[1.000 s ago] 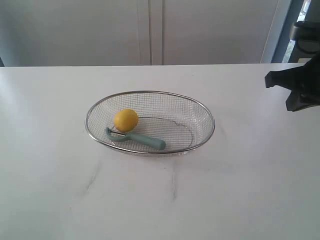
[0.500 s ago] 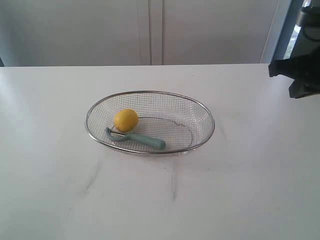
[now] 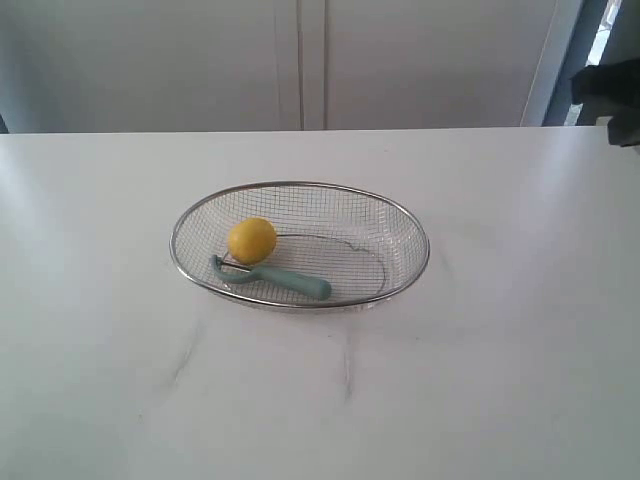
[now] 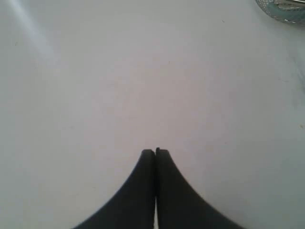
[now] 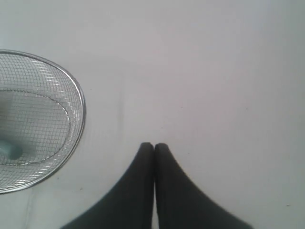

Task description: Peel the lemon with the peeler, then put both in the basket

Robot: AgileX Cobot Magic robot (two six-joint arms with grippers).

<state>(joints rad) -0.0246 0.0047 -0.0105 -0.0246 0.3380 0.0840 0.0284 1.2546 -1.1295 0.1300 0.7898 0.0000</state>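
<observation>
Both black claws were pressed shut, holding nothing. The left gripper (image 4: 155,151) hung over bare white table (image 4: 143,71), and the right gripper (image 5: 153,145) hung near the wide oval silver wire-mesh basket (image 5: 82,102). Inside it sat the small round yellow lemon (image 3: 252,240), with the slim teal-green-handled peeler (image 3: 285,279) right beside it.

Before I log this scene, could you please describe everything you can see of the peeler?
The peeler is slim, with a dull teal, plastic-looking handle and a small curved head holding a thin metal blade. It lies flat inside the wire basket, along its camera-side wall, with its head right beside the lemon; whether they touch is unclear.
</observation>
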